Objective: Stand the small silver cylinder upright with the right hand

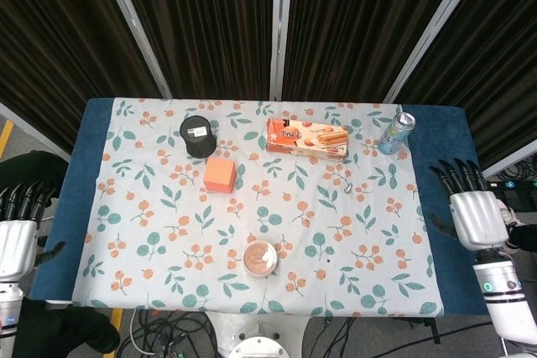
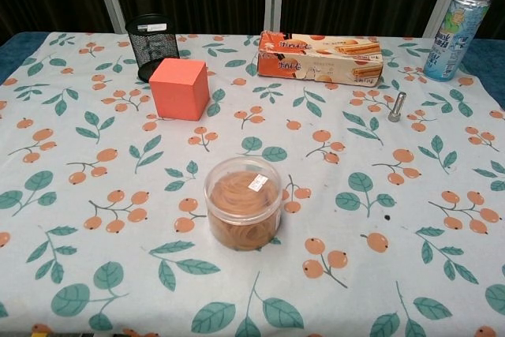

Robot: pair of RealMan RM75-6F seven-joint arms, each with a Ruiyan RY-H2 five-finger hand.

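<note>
The small silver cylinder [image 2: 397,106] stands upright on the floral tablecloth, in front of the right end of the biscuit box; in the head view the cylinder [image 1: 349,188] shows as a small grey spot. My right hand [image 1: 472,211] is off the table's right edge, over the blue border, fingers spread and holding nothing. My left hand [image 1: 17,236] hangs beyond the table's left edge, fingers extended, nothing in it. Neither hand appears in the chest view.
An orange biscuit box [image 2: 319,57] lies behind the cylinder, with a drink can [image 2: 452,24] at the far right. A black mesh cup [image 2: 151,35] and an orange cube [image 2: 180,88] sit at the back left. A clear tub of rubber bands [image 2: 243,203] stands near the front.
</note>
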